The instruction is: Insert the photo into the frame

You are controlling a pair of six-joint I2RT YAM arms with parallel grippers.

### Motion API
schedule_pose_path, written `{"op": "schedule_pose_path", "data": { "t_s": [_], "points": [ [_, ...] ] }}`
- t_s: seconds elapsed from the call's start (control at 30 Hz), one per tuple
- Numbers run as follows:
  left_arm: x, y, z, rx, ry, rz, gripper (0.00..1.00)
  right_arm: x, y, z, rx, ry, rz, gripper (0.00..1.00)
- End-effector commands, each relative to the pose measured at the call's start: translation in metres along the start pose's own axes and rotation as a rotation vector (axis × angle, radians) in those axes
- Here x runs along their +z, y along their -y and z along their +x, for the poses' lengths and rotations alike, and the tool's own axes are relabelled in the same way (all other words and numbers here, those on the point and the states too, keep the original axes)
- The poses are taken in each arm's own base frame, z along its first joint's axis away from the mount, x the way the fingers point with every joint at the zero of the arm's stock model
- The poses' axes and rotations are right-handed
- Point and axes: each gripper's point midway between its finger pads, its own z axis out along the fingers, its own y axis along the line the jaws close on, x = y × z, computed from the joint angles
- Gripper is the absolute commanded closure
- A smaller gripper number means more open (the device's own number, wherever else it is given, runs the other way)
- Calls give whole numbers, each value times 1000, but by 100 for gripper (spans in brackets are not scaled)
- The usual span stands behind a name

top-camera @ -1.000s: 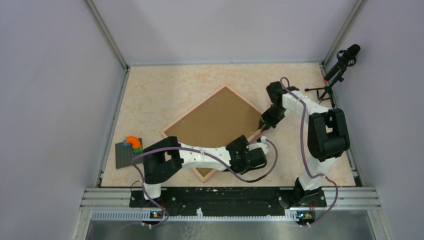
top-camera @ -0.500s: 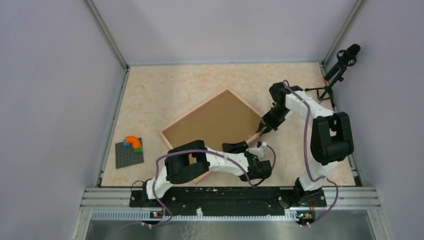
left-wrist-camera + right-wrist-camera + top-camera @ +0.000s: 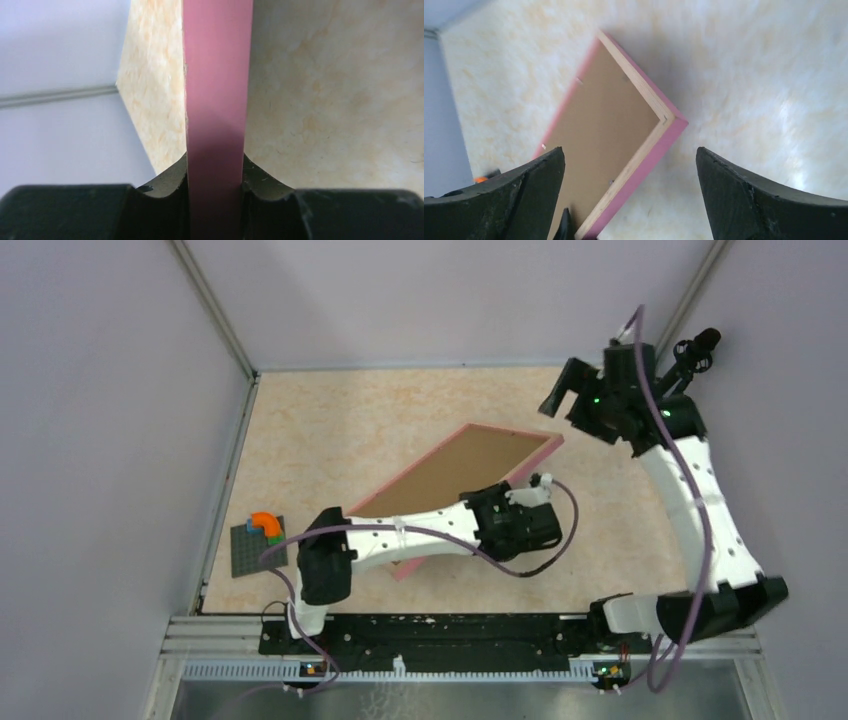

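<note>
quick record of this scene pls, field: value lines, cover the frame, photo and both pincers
frame: tilted, one side lifted, brown backing board facing up
photo: not in view
left pincer: shut on the frame's pink edge
right pincer: open, raised, apart from the frame
other items: grey baseplate with coloured bricks at the left edge; microphone at the far right corner

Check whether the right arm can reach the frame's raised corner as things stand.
Probably yes: the right end effector hangs open beside the frame, nothing between; the left end effector clamps a lower edge.
</note>
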Motion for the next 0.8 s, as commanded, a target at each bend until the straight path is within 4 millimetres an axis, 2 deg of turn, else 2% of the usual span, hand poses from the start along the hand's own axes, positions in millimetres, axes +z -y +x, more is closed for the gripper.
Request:
{"op": "schedule_pose_path", "data": {
  "t_s": [0.0,0.03,0.07,0.13,0.2,0.23,0.3,0.37,0.47,0.67,0.77],
  "points": [
    [-69,-82,-85,-318,251,186,100,-118,-5,-79,-248,497,-83,1],
    [-81,-101,-100,-388,302,226,100,-137,-9,-82,-263,561,-125,1],
    [-95,-130,-117,-489,375,257,100,-154,-9,-85,-250,619,-153,1],
    [-109,-173,-132,-636,476,346,100,-186,-8,-88,-211,721,-199,1],
    [-105,-210,-133,-795,531,464,100,-215,-8,-89,-193,802,-248,1],
    [-94,-228,-127,-870,532,502,100,-225,-9,-89,-192,828,-266,1],
    [-76,-244,-115,-963,532,598,100,-237,-9,-89,-197,848,-274,1],
    [-56,-253,-100,-1074,504,725,100,-237,-7,-89,-200,845,-259,1],
    [-25,-258,-75,-1246,483,923,100,-225,-5,-87,-204,818,-244,1],
    [33,-249,-17,-1507,451,1167,100,-182,-9,-69,-228,696,-258,1],
    [66,-240,10,-1608,411,1163,100,-162,-7,-61,-231,642,-248,1]
  ]
}}
